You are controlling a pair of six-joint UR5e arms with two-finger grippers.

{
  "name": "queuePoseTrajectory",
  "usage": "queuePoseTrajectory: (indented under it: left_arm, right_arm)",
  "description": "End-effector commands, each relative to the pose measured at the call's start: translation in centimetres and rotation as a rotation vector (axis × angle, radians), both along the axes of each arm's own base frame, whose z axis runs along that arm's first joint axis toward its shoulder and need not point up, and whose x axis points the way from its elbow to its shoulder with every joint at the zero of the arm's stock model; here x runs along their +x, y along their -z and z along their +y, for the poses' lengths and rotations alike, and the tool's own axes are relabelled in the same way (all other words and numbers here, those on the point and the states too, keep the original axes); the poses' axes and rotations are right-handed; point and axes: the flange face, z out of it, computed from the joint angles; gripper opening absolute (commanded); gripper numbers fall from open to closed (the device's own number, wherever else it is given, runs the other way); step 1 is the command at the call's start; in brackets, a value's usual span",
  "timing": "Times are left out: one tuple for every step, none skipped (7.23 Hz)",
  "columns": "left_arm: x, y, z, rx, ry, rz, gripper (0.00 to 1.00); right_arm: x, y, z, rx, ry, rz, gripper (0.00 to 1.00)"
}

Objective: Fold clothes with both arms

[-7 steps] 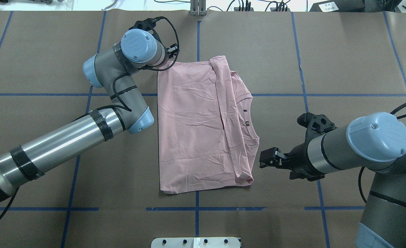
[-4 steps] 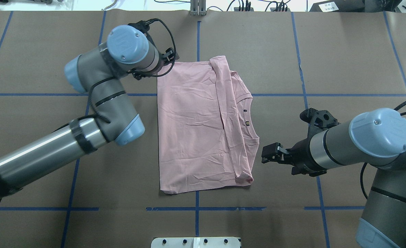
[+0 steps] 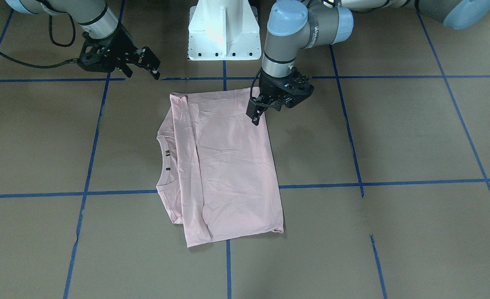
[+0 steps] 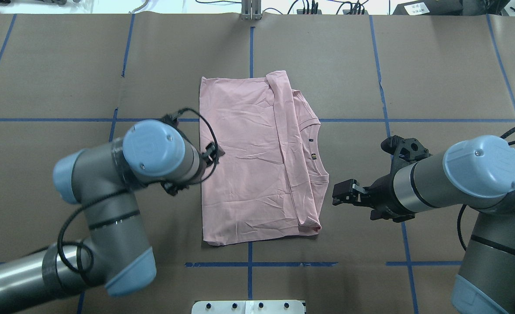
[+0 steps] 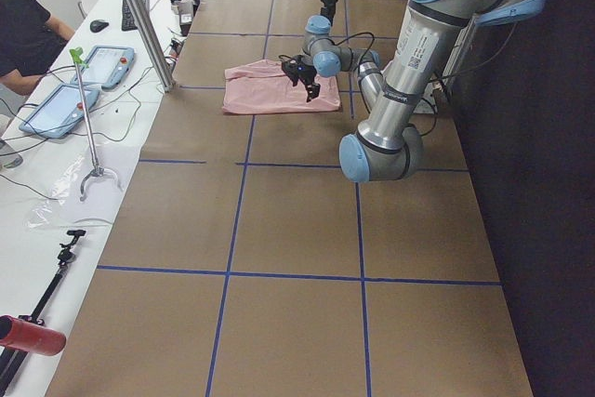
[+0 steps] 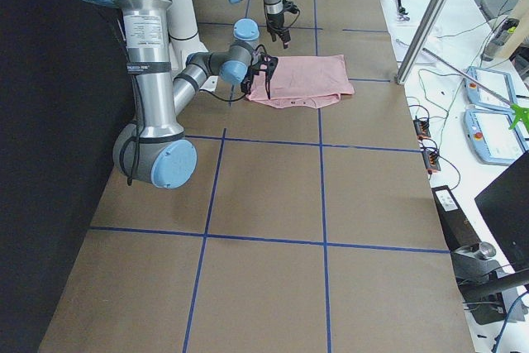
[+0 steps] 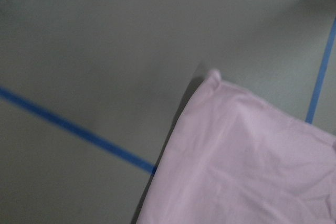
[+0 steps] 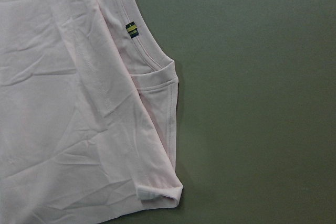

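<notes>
The pale pink T-shirt (image 4: 244,161) lies flat and folded lengthwise at the table's middle. Its collar and small tags (image 4: 313,155) face my right arm, and its print is hidden. It also shows in the front view (image 3: 228,166). My left gripper (image 4: 211,151) hovers over the shirt's left edge. It looks open and holds nothing, as the front view (image 3: 256,111) shows. The blurred left wrist view shows a shirt corner (image 7: 212,73) flat on the table. My right gripper (image 4: 337,196) is open and empty, just right of the collar side. The right wrist view shows a folded sleeve (image 8: 157,192).
Brown paper with blue tape lines (image 4: 249,264) covers the table. The white pedestal base (image 3: 224,29) stands on the robot's side. A metal plate (image 4: 248,306) sits at the near edge. A side bench with tablets (image 5: 56,109) and a person (image 5: 28,34) lie beyond the far edge.
My left arm has swung from the shirt's far left corner back toward the robot along the left edge. The shirt lies unchanged. My right gripper has barely moved.
</notes>
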Motion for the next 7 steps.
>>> queuePoseTrajectory:
  left_arm:
    - [4.6, -1.4, 8.0, -0.062, -0.032, -0.020, 1.00]
    - [5.2, -1.6, 8.9, -0.059, -0.046, -0.026, 1.00]
    - [5.0, -1.3, 9.1, -0.058, -0.049, -0.020, 1.00]
    - [5.2, -1.4, 9.7, -0.058, -0.056, -0.022, 1.00]
    - [5.5, -1.6, 10.0, -0.059, -0.062, -0.026, 1.00]
    - [5.7, -1.9, 9.9, -0.059, -0.060, -0.034, 1.00]
    - [5.7, -2.0, 10.0, -0.060, -0.061, -0.036, 1.00]
  right_arm:
    - [0.0, -0.1, 0.0, -0.001, -0.001, 0.002, 1.00]
    - [0.0, 0.0, 0.0, -0.002, 0.002, 0.000, 1.00]
    - [0.0, -0.1, 0.0, -0.002, 0.001, 0.002, 1.00]
    - [0.0, -0.1, 0.0, -0.001, -0.001, 0.002, 1.00]
    - [0.0, -0.1, 0.0, -0.001, -0.001, 0.002, 1.00]
    - [0.0, -0.1, 0.0, -0.002, 0.001, 0.002, 1.00]
    - [-0.1, 0.0, 0.0, -0.001, 0.001, 0.000, 1.00]
